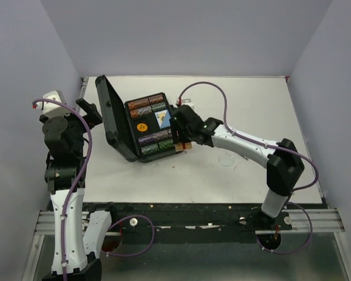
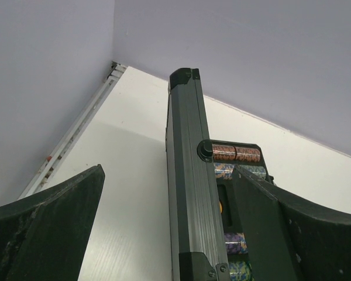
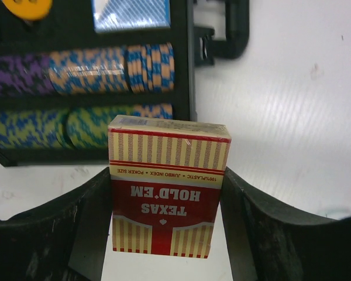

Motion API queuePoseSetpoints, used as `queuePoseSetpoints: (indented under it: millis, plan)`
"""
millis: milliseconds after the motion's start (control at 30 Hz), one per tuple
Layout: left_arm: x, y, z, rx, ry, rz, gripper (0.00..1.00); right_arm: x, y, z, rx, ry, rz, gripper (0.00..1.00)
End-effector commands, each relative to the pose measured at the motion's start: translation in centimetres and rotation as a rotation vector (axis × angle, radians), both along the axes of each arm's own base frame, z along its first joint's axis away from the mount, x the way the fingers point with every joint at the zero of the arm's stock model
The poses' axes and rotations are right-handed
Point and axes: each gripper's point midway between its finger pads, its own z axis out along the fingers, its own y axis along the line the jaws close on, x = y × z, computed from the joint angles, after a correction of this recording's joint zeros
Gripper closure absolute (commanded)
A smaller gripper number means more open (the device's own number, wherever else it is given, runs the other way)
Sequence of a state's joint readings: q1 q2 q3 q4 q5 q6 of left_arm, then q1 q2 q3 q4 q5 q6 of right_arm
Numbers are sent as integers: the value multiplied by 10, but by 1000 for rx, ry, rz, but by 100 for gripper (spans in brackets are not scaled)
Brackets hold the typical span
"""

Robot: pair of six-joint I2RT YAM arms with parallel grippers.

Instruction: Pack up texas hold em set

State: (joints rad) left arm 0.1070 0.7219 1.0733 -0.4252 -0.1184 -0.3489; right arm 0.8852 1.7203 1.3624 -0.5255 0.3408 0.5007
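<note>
Right gripper [image 3: 167,175] is clamped on the red deck [image 3: 167,193], which stands upright between the fingers. It sits over the table [image 1: 251,111] just beside the right edge of the case [image 1: 134,153], centre-left of the overhead view.

The case is open. Its lid [image 2: 187,175] stands up on the left, and the left gripper [image 1: 90,114] sits there with its jaws spread wide to the left of the lid, clear of it.

Inside, rows of chips [image 3: 105,70] fill the upper and lower strips of the tray. The blue deck [image 3: 130,13] lies in the middle strip, with the orange button [image 3: 26,7] to its left.

My read of the move: carry the red deck over the near chip rows and turn it flat. Lower it into the middle strip beside the blue deck and don't release until it seats. Tilt is the danger, since a corner catching on the chips could knock them loose. The lid should stay propped until then.

What looks like a clear button [image 1: 227,158] lies on the table, lower right of the case.
</note>
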Motion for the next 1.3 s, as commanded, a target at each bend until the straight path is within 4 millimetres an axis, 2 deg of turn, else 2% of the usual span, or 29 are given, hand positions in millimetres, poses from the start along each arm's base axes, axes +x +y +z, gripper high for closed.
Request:
queuePoseSetpoints:
  millis: [0, 233, 433, 600, 733, 900, 1100, 1267]
  plan:
    - [1, -5, 14, 16, -73, -40, 1, 36, 41, 20, 47, -58, 116, 93]
    - [4, 0, 9, 24, -68, -19, 1, 79, 96, 29, 92, -108, 180, 96]
    - [3, 2, 9, 34, -82, -10, 1, 107, 137, 26, 148, -140, 206, 98]
    - [7, 4, 3, 11, -57, -16, 1, 124, 159, 33, 225, -206, 210, 99]
    - [6, 5, 4, 18, -77, -13, 1, 136, 169, 33, 236, -261, 212, 99]
    - [6, 3, 4, 9, -79, -31, 1, 137, 188, 30, 252, -288, 225, 99]
    - [6, 3, 4, 8, -79, -35, 1, 127, 214, 8, 244, -296, 273, 99]
    - [5, 3, 5, 11, -82, -32, 1, 125, 219, -10, 190, -296, 290, 99]
